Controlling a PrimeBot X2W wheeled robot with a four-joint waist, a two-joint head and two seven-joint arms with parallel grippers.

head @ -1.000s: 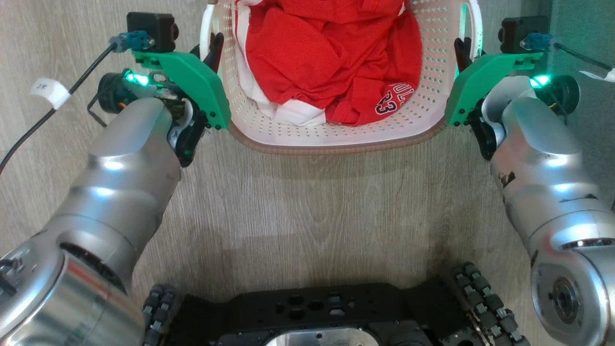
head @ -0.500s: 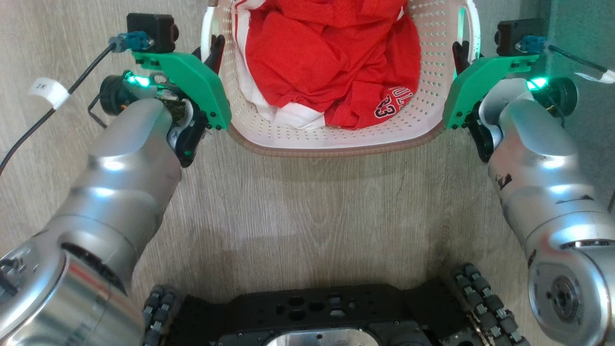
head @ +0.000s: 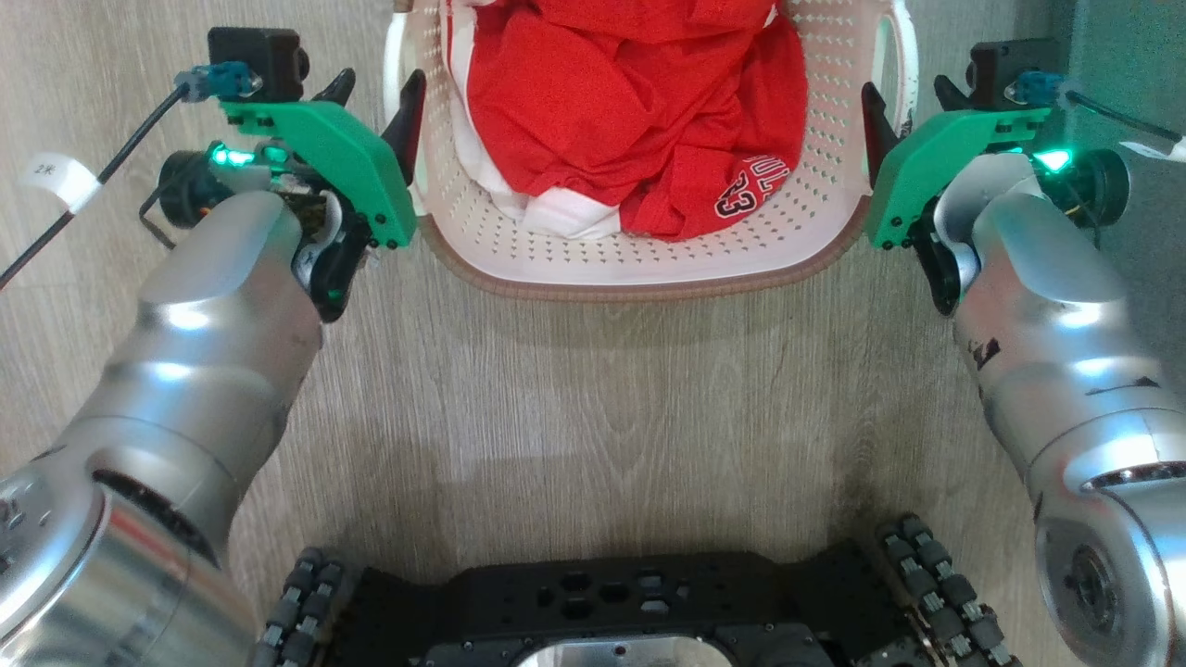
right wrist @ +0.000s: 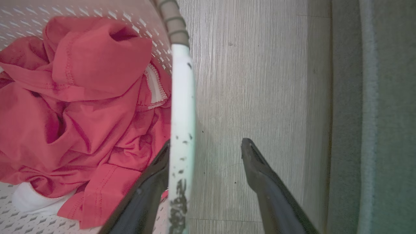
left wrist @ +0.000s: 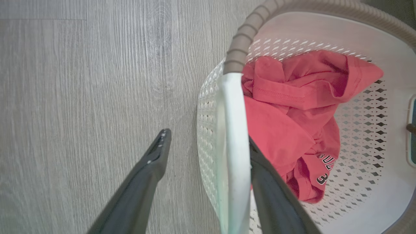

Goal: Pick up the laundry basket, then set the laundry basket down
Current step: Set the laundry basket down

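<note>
The laundry basket [head: 649,264], cream-white and perforated with a brown rim, stands on the wood floor and holds red and white clothes [head: 630,111]. My left gripper [head: 371,93] is open astride the basket's left white handle [left wrist: 232,130]. One finger sits inside against the handle and the other is well out over the floor. My right gripper [head: 908,97] is open astride the right handle [right wrist: 182,113] in the same way. In the wrist views the left gripper [left wrist: 208,146] and the right gripper [right wrist: 206,148] each show a wide gap on the floor side.
A grey-green upholstered piece of furniture stands just right of the basket, beyond the right gripper. A black cable with a white tag [head: 56,181] trails off the left wrist. My wheeled base [head: 611,602] is at the bottom, with bare wood floor between it and the basket.
Both grippers have opened: each outer finger has swung away from its handle. The left wrist has shifted slightly left. The basket has stayed where it was.
</note>
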